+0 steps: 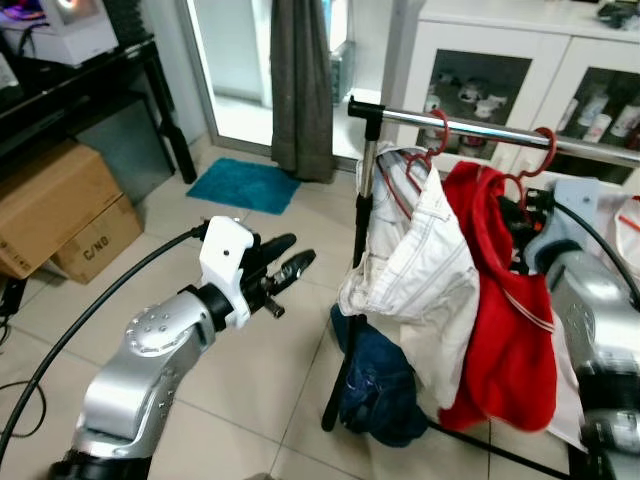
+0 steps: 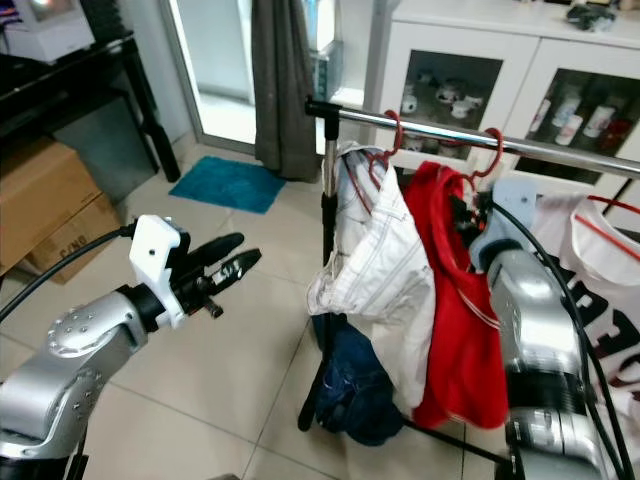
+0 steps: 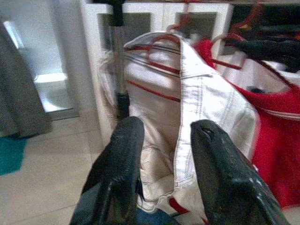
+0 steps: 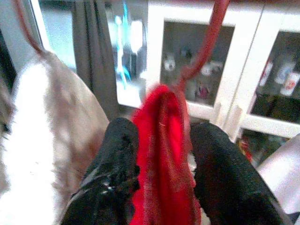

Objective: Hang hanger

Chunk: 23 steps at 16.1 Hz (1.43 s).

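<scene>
A steel rail (image 1: 480, 128) on a clothes rack carries a red hanger (image 1: 545, 150) with a red garment (image 1: 505, 340), its hook over the rail. Beside it hangs a white garment (image 1: 420, 280) on another red hanger (image 1: 437, 135). My right gripper (image 1: 530, 215) is raised at the red garment's neck. In the right wrist view the right gripper (image 4: 161, 154) stands open, with red cloth and the hanger's stem between its fingers. My left gripper (image 1: 288, 262) is held out left of the rack, open and holding nothing, pointing at the white garment (image 3: 206, 103).
A dark blue garment (image 1: 375, 385) lies at the foot of the rack's upright (image 1: 365, 200). A white cabinet (image 1: 520, 70) stands behind the rail. Cardboard boxes (image 1: 50, 215) and a black table (image 1: 90, 90) are at the left, a teal mat (image 1: 243, 184) and grey curtain (image 1: 302, 90) beyond.
</scene>
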Tool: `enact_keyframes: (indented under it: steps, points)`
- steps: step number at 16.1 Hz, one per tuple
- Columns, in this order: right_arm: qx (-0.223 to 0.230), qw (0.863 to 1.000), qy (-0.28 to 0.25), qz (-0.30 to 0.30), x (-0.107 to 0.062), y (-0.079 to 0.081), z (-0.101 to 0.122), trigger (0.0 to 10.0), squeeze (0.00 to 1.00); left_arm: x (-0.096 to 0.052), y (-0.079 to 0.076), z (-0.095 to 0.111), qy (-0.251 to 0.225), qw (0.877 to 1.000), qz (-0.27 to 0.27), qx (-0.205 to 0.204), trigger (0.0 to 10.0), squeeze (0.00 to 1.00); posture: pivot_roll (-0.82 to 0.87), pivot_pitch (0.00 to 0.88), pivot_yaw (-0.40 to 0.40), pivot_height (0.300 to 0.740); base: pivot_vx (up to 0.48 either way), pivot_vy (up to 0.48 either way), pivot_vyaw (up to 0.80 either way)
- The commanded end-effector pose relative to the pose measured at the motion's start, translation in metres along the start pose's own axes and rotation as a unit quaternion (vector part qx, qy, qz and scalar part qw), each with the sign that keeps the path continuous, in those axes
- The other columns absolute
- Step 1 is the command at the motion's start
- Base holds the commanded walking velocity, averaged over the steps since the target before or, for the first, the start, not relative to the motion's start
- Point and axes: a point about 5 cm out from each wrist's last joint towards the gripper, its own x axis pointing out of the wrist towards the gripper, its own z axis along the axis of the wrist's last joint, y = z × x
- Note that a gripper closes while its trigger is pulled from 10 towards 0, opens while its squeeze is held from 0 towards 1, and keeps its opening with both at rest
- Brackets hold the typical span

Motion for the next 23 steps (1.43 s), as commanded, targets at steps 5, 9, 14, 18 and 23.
enact_keyframes:
  steps: [5,9,14,18,23]
  points:
    - [0.063,0.992,-0.111,0.022,-0.047,0.028,0.032,10.0,1.00,0.003,-0.002,-0.002,-0.025,0.997,0.072,-0.022,10.0,0.00,-0.07,0.000,0.057,0.740,0.000,0.000,0.00]
    - [0.113,0.987,-0.097,0.060,-0.078,0.058,0.024,10.0,0.00,0.000,-0.003,-0.003,-0.030,0.994,0.105,-0.028,10.0,0.00,-0.08,0.000,0.049,0.740,0.000,0.000,0.00]
    - [0.107,0.988,-0.079,0.082,-0.085,0.072,0.020,10.0,0.00,-0.002,-0.004,-0.005,-0.030,0.992,0.122,-0.032,10.0,0.00,-0.09,0.000,0.040,0.740,0.000,0.000,0.00]
    - [0.064,0.993,0.055,0.086,-0.087,0.073,-0.017,10.0,0.00,-0.004,-0.002,-0.014,-0.011,0.988,0.156,-0.015,10.0,0.00,-0.09,0.000,0.038,0.740,0.000,0.000,0.00]
    - [0.056,0.992,0.056,0.095,-0.091,0.074,-0.027,10.0,0.00,-0.006,-0.004,-0.021,-0.003,0.989,0.146,-0.004,10.0,0.00,-0.09,0.000,0.046,0.740,0.000,0.000,0.00]
